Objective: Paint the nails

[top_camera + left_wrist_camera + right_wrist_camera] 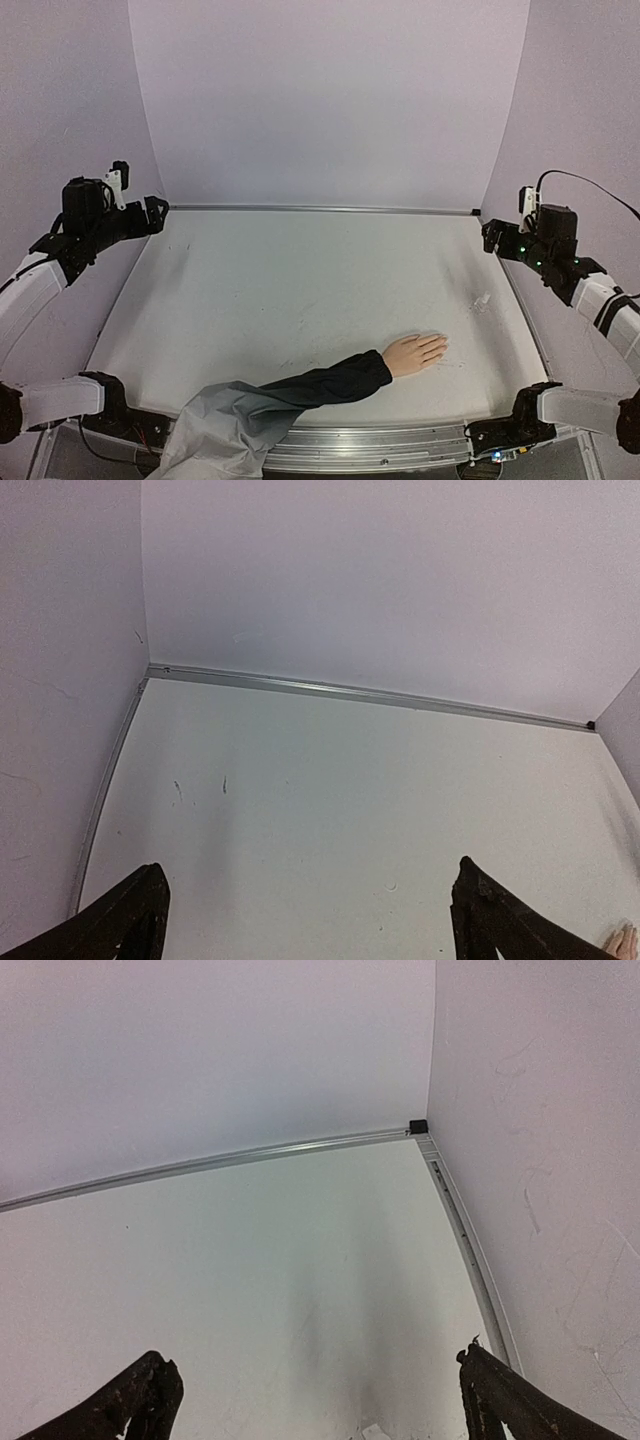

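Observation:
A pale peach mannequin hand [413, 353] lies flat near the table's front edge, right of centre, its fingers pointing right. Its nails [440, 346] are skin-toned and barely distinguishable. A dark navy sleeve [325, 383] covers the forearm. My left gripper [156, 212] hangs open at the far left, well away from the hand. In the left wrist view the left gripper [310, 912] holds nothing, and fingertips of the hand [622, 943] peek in at the bottom right corner. My right gripper [491, 238] hangs open at the far right, and the right wrist view shows this gripper [315, 1395] empty.
A small clear whitish item [482, 300] lies on the table right of the hand, also showing as the whitish item [372, 1432] at the right wrist view's bottom edge. Grey fabric [225, 428] drapes over the front rail. Lilac walls enclose the white table [300, 290] on three sides.

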Action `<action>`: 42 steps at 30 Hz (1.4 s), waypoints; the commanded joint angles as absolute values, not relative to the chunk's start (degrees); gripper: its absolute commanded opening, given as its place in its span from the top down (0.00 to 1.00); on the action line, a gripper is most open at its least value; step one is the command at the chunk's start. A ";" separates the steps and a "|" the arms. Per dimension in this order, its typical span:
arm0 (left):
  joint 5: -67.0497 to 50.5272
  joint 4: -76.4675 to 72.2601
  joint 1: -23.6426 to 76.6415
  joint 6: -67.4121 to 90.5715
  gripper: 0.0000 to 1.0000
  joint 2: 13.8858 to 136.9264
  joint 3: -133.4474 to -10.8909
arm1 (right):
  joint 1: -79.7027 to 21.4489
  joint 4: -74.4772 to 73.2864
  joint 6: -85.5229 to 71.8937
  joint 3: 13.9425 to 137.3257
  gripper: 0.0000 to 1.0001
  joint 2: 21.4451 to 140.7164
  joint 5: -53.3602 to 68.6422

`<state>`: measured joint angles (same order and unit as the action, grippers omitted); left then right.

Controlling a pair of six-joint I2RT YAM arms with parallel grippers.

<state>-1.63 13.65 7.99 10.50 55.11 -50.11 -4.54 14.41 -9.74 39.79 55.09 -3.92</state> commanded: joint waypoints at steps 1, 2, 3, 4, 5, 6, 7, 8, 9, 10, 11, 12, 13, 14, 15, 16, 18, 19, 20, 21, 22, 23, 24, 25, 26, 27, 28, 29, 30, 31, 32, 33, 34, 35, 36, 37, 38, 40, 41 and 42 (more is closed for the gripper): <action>-5.34 13.80 7.53 13.25 0.01 53.39 -52.79 | -4.55 7.95 -12.29 45.05 0.02 55.93 -5.11; -5.85 14.55 7.45 13.43 0.01 53.41 -53.38 | -4.56 5.95 -13.07 45.88 0.02 56.45 -5.51; -6.44 15.32 7.40 13.56 0.01 53.43 -53.92 | -4.56 3.92 -14.25 46.67 0.02 57.12 -6.14; -6.91 16.27 7.33 13.82 0.01 53.44 -54.46 | -4.56 1.56 -15.45 47.57 0.02 58.01 -6.88; -7.32 17.12 7.27 13.99 0.01 53.43 -54.80 | -4.55 -0.36 -16.44 48.27 0.02 58.75 -7.33; -7.79 18.07 7.21 14.15 0.01 53.41 -55.14 | -4.57 -2.15 -17.43 48.92 0.02 59.60 -7.72; -8.24 18.91 7.16 14.31 0.01 53.37 -55.45 | -4.56 -3.72 -18.44 49.50 0.02 60.47 -8.14; -8.69 19.92 7.11 14.45 0.01 53.30 -55.82 | -4.57 -5.15 -19.49 50.01 0.02 61.37 -8.53; -9.21 20.60 7.07 14.62 0.01 53.23 -56.15 | -4.56 -6.51 -20.43 50.45 0.02 62.33 -8.98; -9.99 21.46 7.01 14.80 0.01 53.10 -56.55 | -4.52 -7.76 -21.42 50.77 0.02 63.31 -9.43; -10.70 22.17 6.92 14.89 0.01 52.98 -56.96 | -4.53 -8.91 -22.32 51.04 0.02 64.37 -9.76; -11.53 22.92 6.87 14.92 0.01 52.85 -57.37 | -4.51 -9.78 -23.07 51.15 0.02 65.38 -9.86; -12.24 23.81 6.82 14.97 0.01 52.64 -57.74 | -4.45 -10.56 -23.74 51.15 0.02 66.52 -9.86; -12.88 24.65 6.75 14.99 0.01 52.41 -58.05 | -4.34 -11.22 -24.40 51.07 0.02 67.81 -9.77; -13.62 25.49 6.71 14.96 0.01 52.15 -58.33 | -4.16 -11.80 -25.09 50.75 0.02 69.17 -9.87; -14.22 26.40 6.65 14.86 0.01 51.89 -58.62 | -4.06 -12.30 -25.78 50.62 0.02 70.60 -10.18; -15.18 27.88 6.56 14.47 0.01 51.15 -58.74 | -3.84 -13.42 -27.05 50.65 0.02 73.71 -10.41; -15.45 28.48 6.55 14.17 0.01 50.78 -58.54 | -3.74 -13.27 -27.34 50.44 0.02 74.88 -9.72; -15.55 29.04 6.52 13.82 0.01 50.45 -58.29 | -3.64 -13.13 -27.68 50.23 0.03 75.88 -9.26; -15.51 29.62 6.49 13.52 0.01 50.10 -58.17 | -3.56 -13.00 -28.10 50.05 0.04 76.99 -8.95; -15.55 30.37 6.46 13.26 0.01 49.92 -58.19 | -3.47 -13.06 -28.51 49.95 0.06 78.11 -9.05; -15.88 31.18 6.44 12.95 0.01 49.77 -58.35 | -3.39 -13.24 -29.13 49.87 0.08 79.05 -9.46; -16.29 31.90 6.42 12.66 0.01 49.63 -58.49 | -3.31 -13.43 -29.52 49.68 0.10 80.00 -9.84; -16.64 32.47 6.40 12.37 0.01 49.51 -58.67 | -3.21 -13.49 -29.79 49.37 0.11 80.82 -10.23; -16.91 32.98 6.35 12.09 0.02 49.40 -58.80 | -2.99 -12.97 -30.16 48.71 0.11 81.49 -10.89; -17.11 33.42 6.34 11.84 0.02 49.33 -58.80 | -2.78 -12.40 -30.60 48.42 0.12 82.27 -11.38; -17.20 33.70 6.32 11.61 0.02 49.28 -58.81 | -2.32 -11.85 -30.96 48.08 0.14 82.92 -11.50; -17.09 33.93 6.29 11.40 0.02 49.38 -58.80 | -2.00 -11.34 -31.36 47.98 0.17 83.64 -11.57; -16.73 34.11 6.29 11.31 0.02 49.48 -58.84 | -1.78 -10.89 -31.66 48.06 0.19 84.21 -11.57; -16.38 34.33 6.25 11.27 0.02 49.83 -58.92 | -1.67 -10.38 -31.88 48.12 0.20 84.62 -11.52; -16.20 34.62 6.27 11.27 0.03 50.07 -59.05 | -1.56 -9.82 -32.13 48.11 0.21 84.88 -11.44; -16.18 34.81 6.30 11.32 0.03 50.29 -59.20 | -1.49 -9.37 -32.42 48.11 0.21 85.21 -11.39; -16.24 34.93 6.26 11.38 0.03 50.50 -59.25 | -1.41 -8.88 -32.54 48.11 0.23 85.51 -11.12; -16.38 34.97 6.25 11.48 0.03 50.61 -59.33 | -1.35 -8.56 -32.62 48.20 0.25 85.97 -10.85; -16.56 35.01 6.24 11.60 0.03 50.74 -59.43 | -1.32 -8.30 -32.71 48.34 0.28 86.47 -10.52; -16.81 35.11 6.23 11.71 0.04 50.88 -59.49 | -1.28 -8.16 -32.82 48.50 0.30 86.88 -10.13; -17.10 35.19 6.25 11.85 0.04 50.97 -59.56 | -1.27 -8.02 -32.97 48.55 0.33 87.22 -9.65; -17.59 35.37 6.29 12.15 0.04 51.13 -59.87 | -1.26 -7.86 -33.36 48.51 0.38 87.22 -9.13; -17.84 35.42 6.21 12.26 0.04 51.08 -59.94 | -1.25 -7.81 -33.53 48.32 0.40 87.11 -8.93; -17.99 35.58 6.19 12.35 0.04 51.01 -60.05 | -1.25 -7.80 -33.62 48.16 0.43 86.91 -8.82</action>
